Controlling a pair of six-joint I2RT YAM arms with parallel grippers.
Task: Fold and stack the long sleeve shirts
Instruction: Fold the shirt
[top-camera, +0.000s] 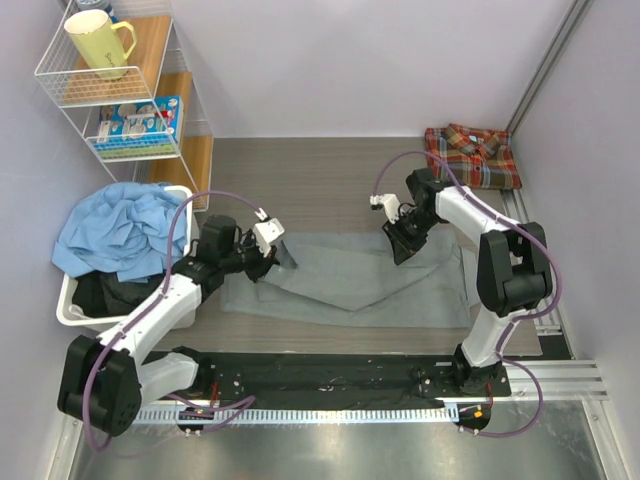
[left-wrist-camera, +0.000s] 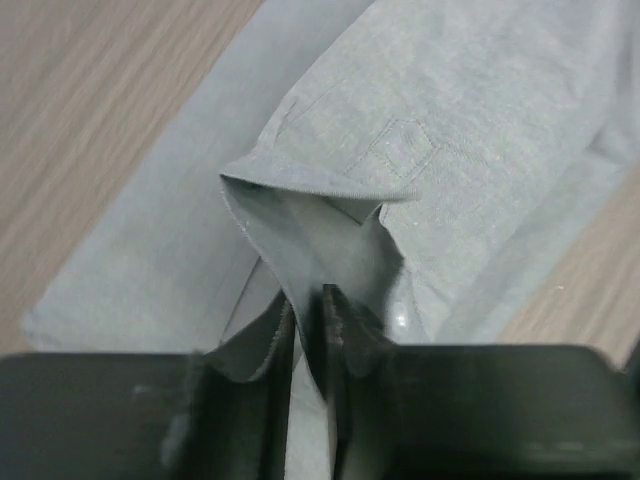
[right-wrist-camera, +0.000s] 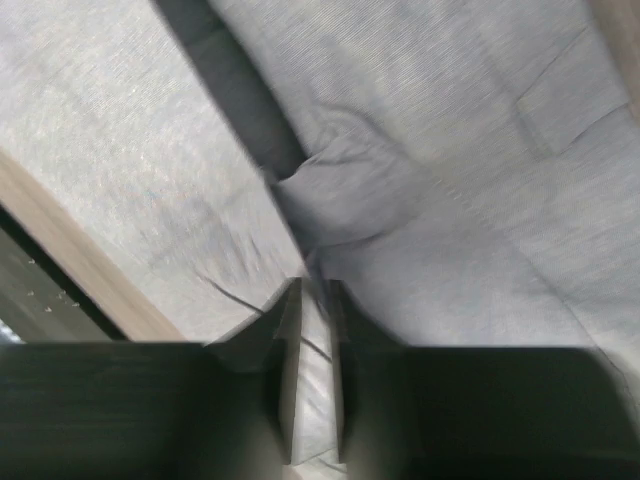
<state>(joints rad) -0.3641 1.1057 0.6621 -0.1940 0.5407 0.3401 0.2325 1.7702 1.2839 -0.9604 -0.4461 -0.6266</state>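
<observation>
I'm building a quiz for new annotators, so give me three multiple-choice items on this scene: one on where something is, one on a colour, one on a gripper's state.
1. The plaid shirt lies at the table's: A near left corner; B far right corner; C middle.
2. The mug on the wire shelf is: A yellow; B red; C black.
3. The left gripper is: A wide open over bare wood; B shut on the grey shirt; C holding the mug.

Answers: 1 B, it lies by the far right wall in the top view; 2 A, it shows pale yellow in the top view; 3 B, its wrist view shows grey cloth pinched between the fingers.
</observation>
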